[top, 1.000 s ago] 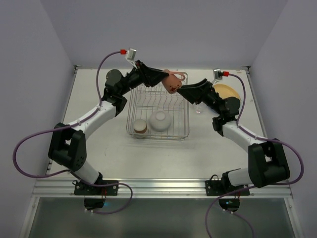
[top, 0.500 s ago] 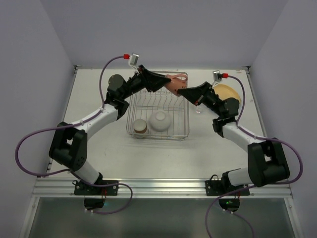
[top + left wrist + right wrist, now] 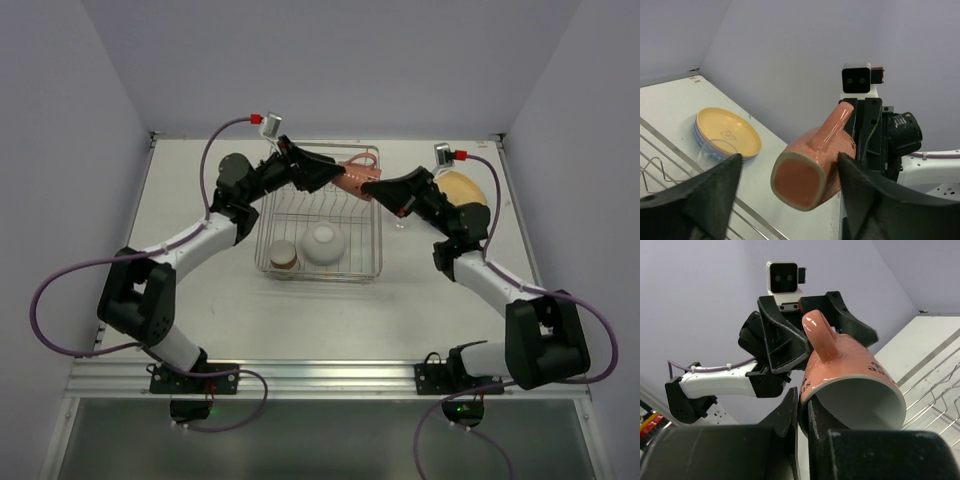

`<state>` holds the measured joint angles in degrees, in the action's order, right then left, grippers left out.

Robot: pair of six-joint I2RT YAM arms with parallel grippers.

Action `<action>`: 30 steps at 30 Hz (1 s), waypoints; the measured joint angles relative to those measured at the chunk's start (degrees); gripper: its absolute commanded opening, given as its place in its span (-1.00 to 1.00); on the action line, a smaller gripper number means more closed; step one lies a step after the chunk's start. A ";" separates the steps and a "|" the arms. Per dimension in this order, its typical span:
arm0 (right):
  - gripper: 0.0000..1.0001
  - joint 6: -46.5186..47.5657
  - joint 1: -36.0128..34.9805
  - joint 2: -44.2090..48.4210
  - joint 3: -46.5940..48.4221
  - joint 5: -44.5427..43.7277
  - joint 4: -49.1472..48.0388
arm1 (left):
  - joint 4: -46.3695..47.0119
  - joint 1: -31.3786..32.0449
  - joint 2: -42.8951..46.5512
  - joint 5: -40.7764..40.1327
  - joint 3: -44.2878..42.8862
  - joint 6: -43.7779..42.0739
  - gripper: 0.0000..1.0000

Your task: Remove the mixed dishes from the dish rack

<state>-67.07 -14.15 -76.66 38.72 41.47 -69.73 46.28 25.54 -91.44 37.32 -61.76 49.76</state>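
A salmon-pink mug (image 3: 352,180) hangs on its side in the air over the far edge of the dish rack (image 3: 263,245). My right gripper (image 3: 802,405) is shut on the mug's (image 3: 850,380) rim, one finger inside and one outside. My left gripper (image 3: 787,170) is open, with its fingers spread either side of the mug's (image 3: 812,170) base; the left finger stands well apart from it. A white bowl (image 3: 324,243) and a small brown cup (image 3: 284,255) sit at the near end of the rack.
A stack of plates with the yellow one (image 3: 462,187) on top lies at the far right of the table, with a clear glass (image 3: 400,220) just in front of it. Both arms meet above the rack's far side.
My right gripper has shut on the mug's rim. My left gripper has opened and let go of the mug. The mug has stayed over the rack's far edge, shifting slightly.
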 measured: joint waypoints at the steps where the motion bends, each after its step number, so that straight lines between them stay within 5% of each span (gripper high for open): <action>1: -1.00 0.02 0.13 0.48 -0.02 0.33 0.42 | -0.07 -0.20 0.24 -0.02 0.28 -0.09 0.95; 11: -1.00 4.96 2.32 9.20 -0.48 -0.04 11.10 | -4.63 -3.43 5.75 -0.46 2.89 -3.87 1.00; 19: -1.00 16.63 2.29 15.54 5.92 -6.19 38.16 | -5.88 -3.65 10.19 2.69 7.10 -8.57 1.00; 30: -0.86 28.33 2.29 22.08 14.60 -19.28 63.23 | -12.81 -3.78 15.52 2.45 11.67 -13.64 1.00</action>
<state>-38.74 -11.86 -54.59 53.32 22.20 -6.50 33.47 21.76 -75.92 39.77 -50.09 36.12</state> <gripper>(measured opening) 0.078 0.997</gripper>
